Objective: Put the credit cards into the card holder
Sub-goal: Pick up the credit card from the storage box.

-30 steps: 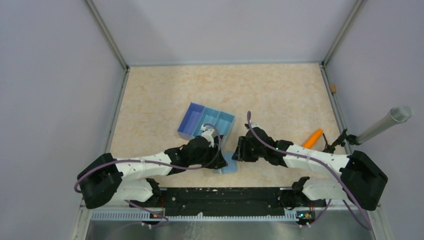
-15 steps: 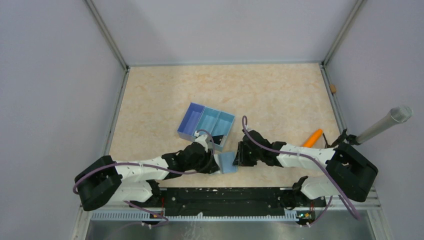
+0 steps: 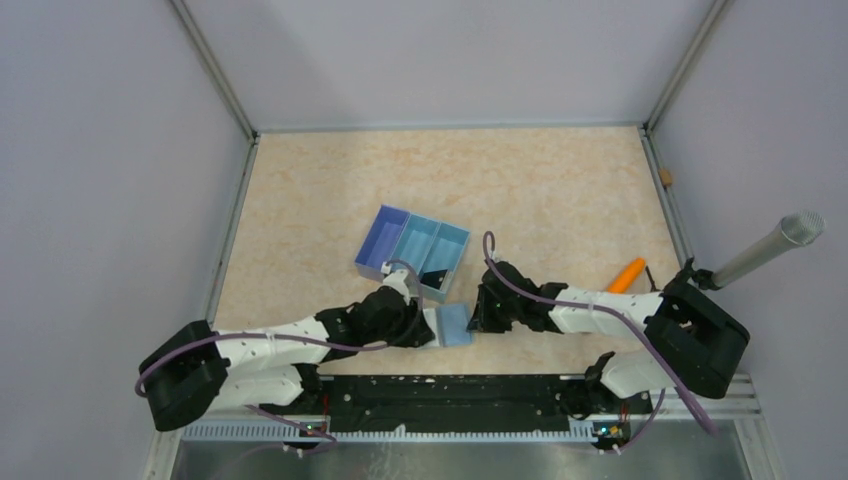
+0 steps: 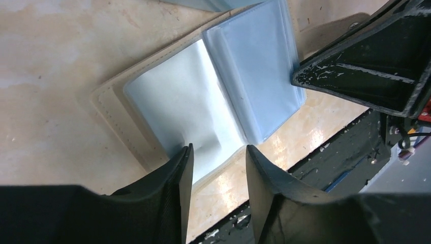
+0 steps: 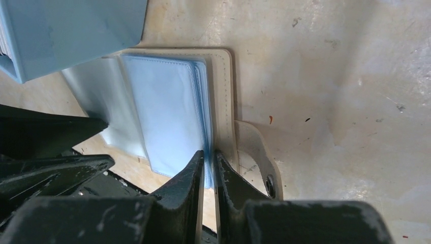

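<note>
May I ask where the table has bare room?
Bare: the far half of the table beyond the blue tray, and left of it. Crowded: the near middle, where the left gripper and right gripper meet at the card holder.

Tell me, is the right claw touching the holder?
Touching. The right wrist view shows the right claw closed on the edge of the holder, whose blue sleeves pass between its fingers.

2 arms reaching low and inward, left end effector (image 4: 216, 152) jaws parted, right end effector (image 5: 208, 157) jaws pinched narrow
</note>
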`<state>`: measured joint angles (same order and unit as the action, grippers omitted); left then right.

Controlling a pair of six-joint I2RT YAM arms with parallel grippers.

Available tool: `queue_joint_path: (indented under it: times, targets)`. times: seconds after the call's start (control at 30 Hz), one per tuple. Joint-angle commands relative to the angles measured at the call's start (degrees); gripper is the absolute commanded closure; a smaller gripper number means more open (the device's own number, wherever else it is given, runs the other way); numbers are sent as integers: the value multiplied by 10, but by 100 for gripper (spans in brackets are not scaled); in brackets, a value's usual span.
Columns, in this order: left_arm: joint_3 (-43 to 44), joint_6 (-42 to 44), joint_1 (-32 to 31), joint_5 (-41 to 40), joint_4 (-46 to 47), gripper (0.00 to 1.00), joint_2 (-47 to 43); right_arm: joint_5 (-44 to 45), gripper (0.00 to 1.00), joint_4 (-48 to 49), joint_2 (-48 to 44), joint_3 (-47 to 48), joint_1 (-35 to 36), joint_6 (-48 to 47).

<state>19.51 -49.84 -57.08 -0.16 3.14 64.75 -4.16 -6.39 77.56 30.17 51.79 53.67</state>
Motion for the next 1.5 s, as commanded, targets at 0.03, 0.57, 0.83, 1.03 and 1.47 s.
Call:
queue_joint_path:
  times: [0.03,0.57,0.83,1.03,1.47]
  targets:
    - [74,44,3,-46,-118,47,-61,39,90,-45,27,1,8,4]
    - [314,193,119,54,-137,34,114,36,86,-25,-22,-6,8,2]
    - [340,219,130,74,-126,29,196,31,84,-13,-38,-21,8,8]
    - [354,233,130,74,-134,24,226,26,84,1,-36,-30,8,12]
    - [342,220,129,129,-119,38,230,21,84,10,-32,-34,8,16]
